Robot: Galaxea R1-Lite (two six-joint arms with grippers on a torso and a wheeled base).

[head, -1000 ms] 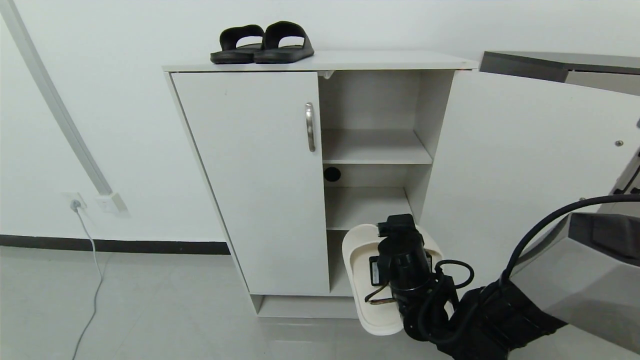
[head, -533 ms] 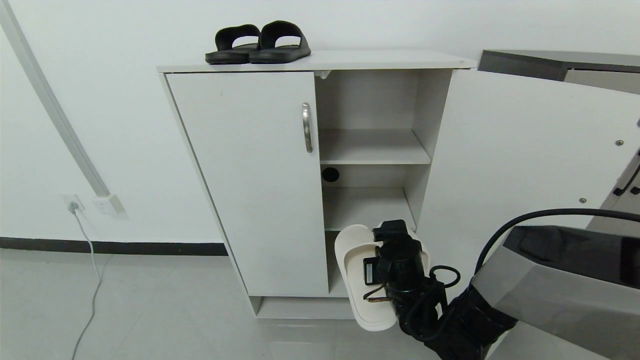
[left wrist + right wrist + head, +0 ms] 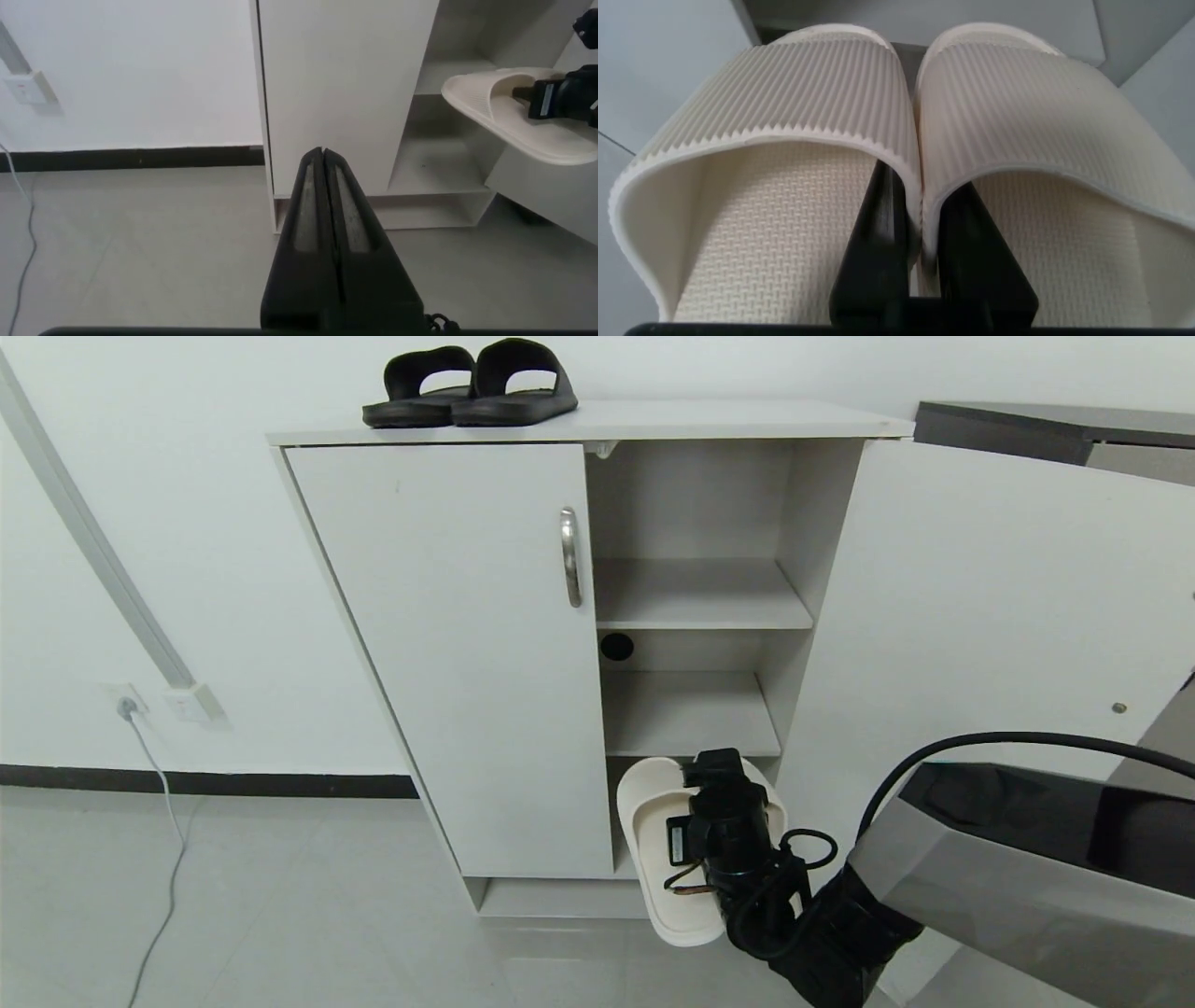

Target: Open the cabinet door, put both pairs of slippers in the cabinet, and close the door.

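Cream slippers (image 3: 653,821) pinched side by side at their inner strap edges by the right gripper (image 3: 920,215), toes toward the white cabinet (image 3: 728,420), held off the floor at the mouth of the bottom compartment (image 3: 439,168) beside the open right door (image 3: 980,616). Black slippers (image 3: 470,387) paired on the cabinet top above the shut left door (image 3: 448,644). Left gripper (image 3: 322,163) pressed together, well above the floor, facing the cabinet base.

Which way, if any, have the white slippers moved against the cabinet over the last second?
Yes. The white slippers, held in the right gripper, have shifted left against the cabinet, toward the edge of the closed door.
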